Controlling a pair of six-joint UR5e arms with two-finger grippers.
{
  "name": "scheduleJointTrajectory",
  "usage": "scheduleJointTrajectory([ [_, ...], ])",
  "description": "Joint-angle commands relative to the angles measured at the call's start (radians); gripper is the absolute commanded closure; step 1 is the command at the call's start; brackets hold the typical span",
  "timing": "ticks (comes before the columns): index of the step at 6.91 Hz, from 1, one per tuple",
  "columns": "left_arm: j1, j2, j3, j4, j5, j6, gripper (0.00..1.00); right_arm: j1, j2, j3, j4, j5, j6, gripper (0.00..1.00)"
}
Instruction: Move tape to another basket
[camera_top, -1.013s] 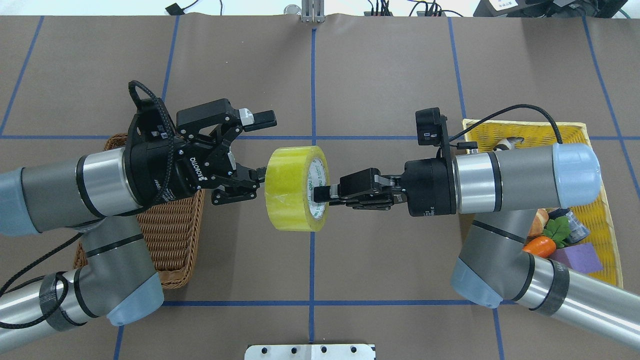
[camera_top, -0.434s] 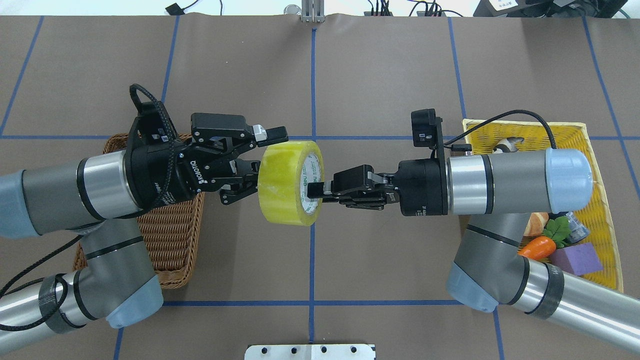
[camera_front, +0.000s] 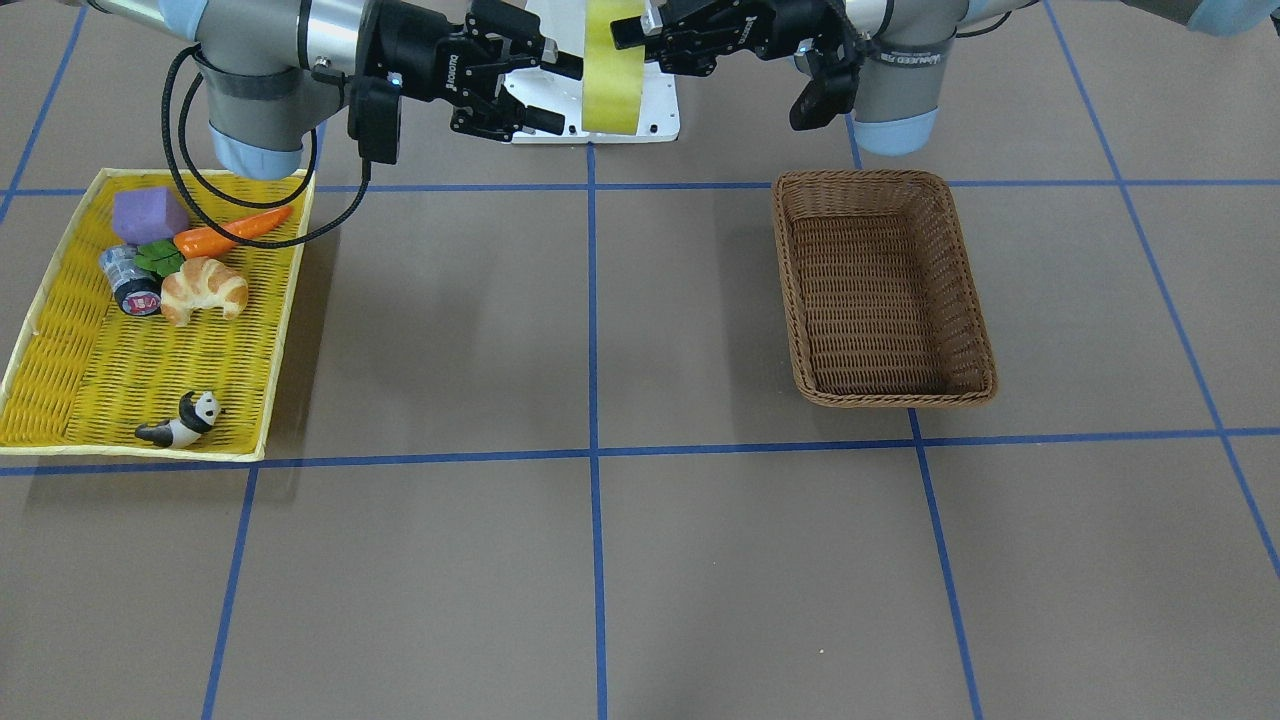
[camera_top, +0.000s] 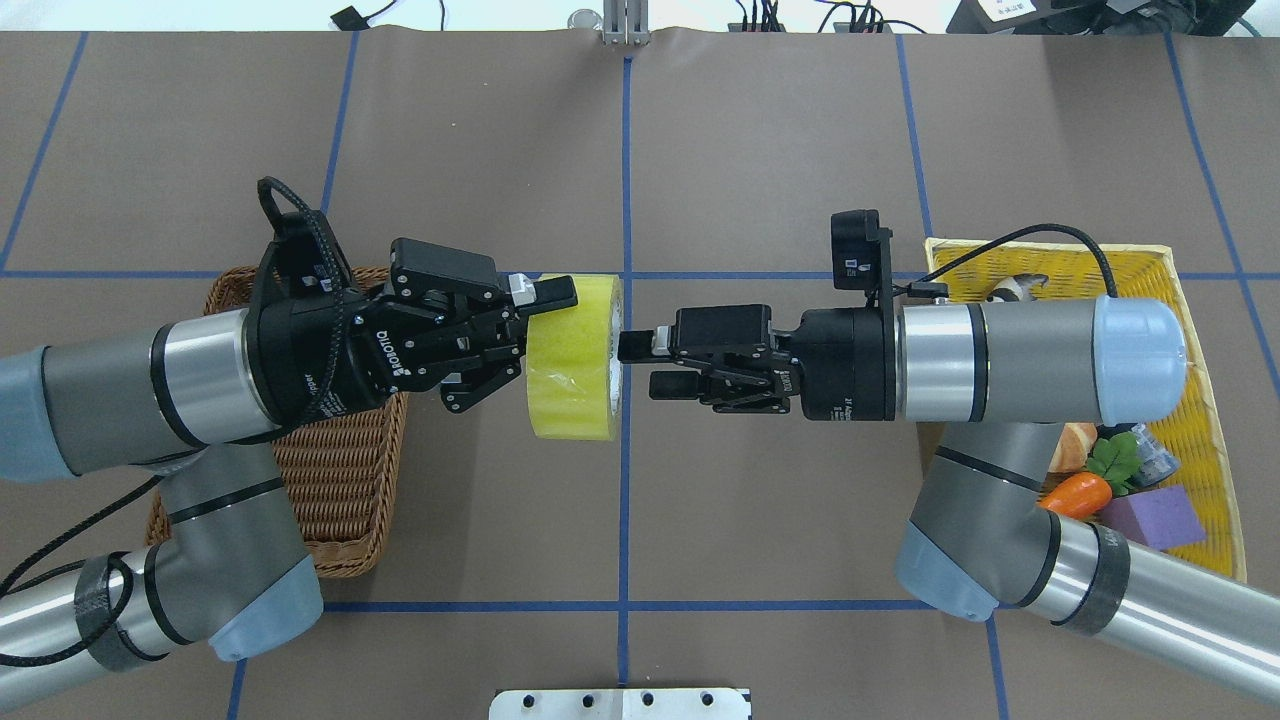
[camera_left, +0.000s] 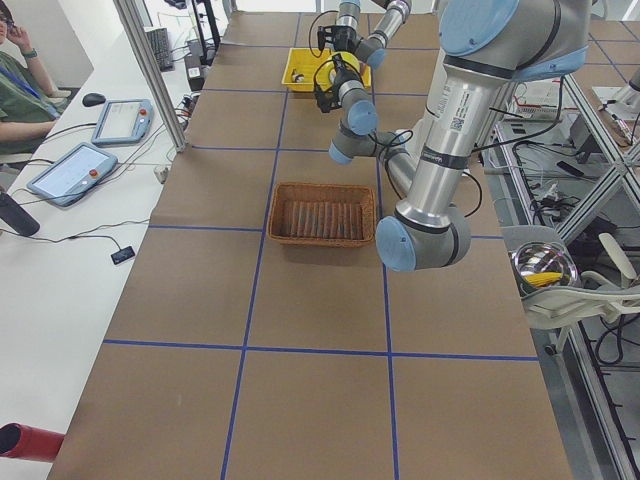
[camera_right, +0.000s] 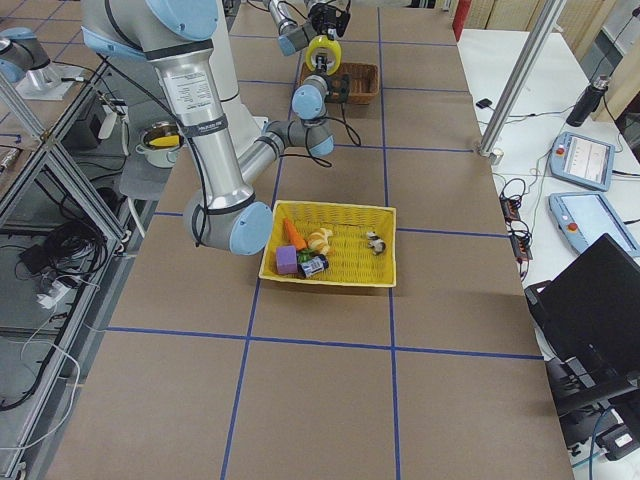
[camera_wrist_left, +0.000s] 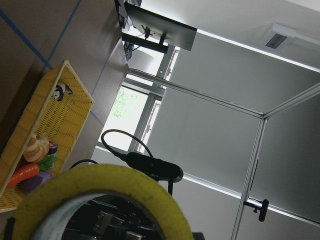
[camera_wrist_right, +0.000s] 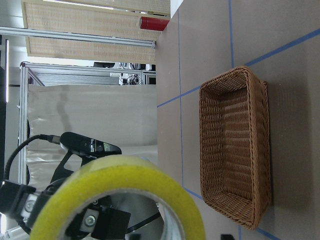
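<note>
The tape (camera_top: 570, 360), a wide yellow roll, hangs edge-on above the table's middle; it also shows in the front view (camera_front: 612, 75). My left gripper (camera_top: 540, 330) is shut on its wall, one finger (camera_top: 545, 291) over the far rim. My right gripper (camera_top: 640, 365) is open just right of the roll, fingers spread at its face. The dark brown wicker basket (camera_top: 340, 470) lies empty under my left forearm; it also shows in the front view (camera_front: 880, 290) and the right wrist view (camera_wrist_right: 235, 145). Both wrist views show the yellow roll close up.
A flat yellow tray (camera_front: 120, 370) under my right arm holds a croissant (camera_front: 205, 288), a carrot (camera_front: 235, 232), a purple block (camera_front: 148, 213), a small cylinder (camera_front: 130, 280) and a panda figure (camera_front: 185, 420). A white base plate (camera_top: 620, 703) is at the near edge.
My left gripper has closed onto the tape's rim. My right gripper has let go, opened and drawn back a little to the right. The tape has shifted left and turned edge-on.
</note>
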Motion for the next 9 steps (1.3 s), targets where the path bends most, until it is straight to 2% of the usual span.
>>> scheduleJointTrajectory([
  [1, -0.004, 0.023, -0.01, -0.008, -0.007, 0.0, 1.0, 0.075, -0.015, -0.003, -0.006, 0.079, -0.003, 0.0],
  [2, -0.029, 0.038, -0.026, 0.002, -0.059, 0.002, 1.0, 0.2, -0.024, -0.047, -0.011, 0.222, -0.01, 0.0],
  [3, -0.102, 0.053, -0.018, 0.077, -0.125, 0.043, 1.0, 0.331, -0.021, -0.121, -0.041, 0.38, -0.067, 0.0],
  [4, -0.142, 0.057, -0.026, 0.207, -0.2, 0.149, 1.0, 0.402, -0.027, -0.147, -0.14, 0.453, -0.235, 0.0],
  [5, -0.18, 0.06, -0.035, 0.352, -0.257, 0.261, 1.0, 0.459, -0.03, -0.144, -0.31, 0.457, -0.343, 0.0],
  [6, -0.237, 0.075, -0.035, 0.478, -0.347, 0.358, 1.0, 0.508, -0.034, -0.138, -0.451, 0.416, -0.478, 0.0],
  [7, -0.271, 0.099, -0.037, 0.561, -0.403, 0.44, 1.0, 0.54, -0.053, -0.135, -0.541, 0.329, -0.616, 0.0],
  [9, -0.279, 0.187, -0.044, 0.571, -0.405, 0.552, 1.0, 0.586, -0.084, -0.102, -0.743, 0.166, -0.853, 0.0],
])
